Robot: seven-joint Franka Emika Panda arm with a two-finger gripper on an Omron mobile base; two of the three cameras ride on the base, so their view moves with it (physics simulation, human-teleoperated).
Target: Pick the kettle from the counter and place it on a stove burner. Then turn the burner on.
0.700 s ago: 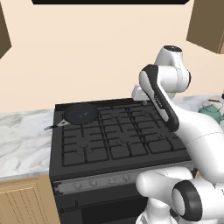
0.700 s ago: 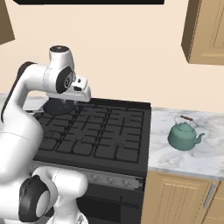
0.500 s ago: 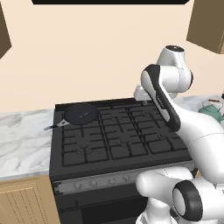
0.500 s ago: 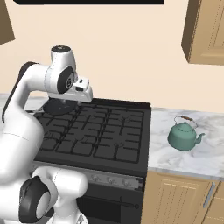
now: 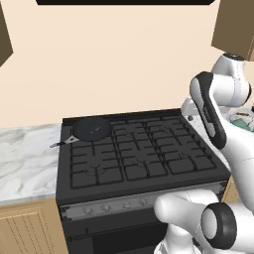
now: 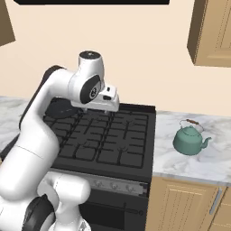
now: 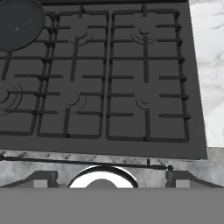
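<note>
Here the kettle [image 6: 191, 140] sits upright on the white marble counter [image 6: 180, 162] to the right of the stove [image 6: 113, 144], well apart from the end effector [image 6: 106, 107], which hangs over the rear of the stove, above the grates. The coming reach therefore runs to the robot's right, off the edge of the stove and over the marble. In the right base view the kettle's spout points right, away from the arm, and its wire handle arches over the lid, so a grip from above looks like the natural approach. The end effector's fingers stand wide apart and hold nothing. In the hand view the burner [image 7: 144, 101] grates lie below, with the frying pan [image 7: 19, 22] on a far corner burner, leaving the others free.
</note>
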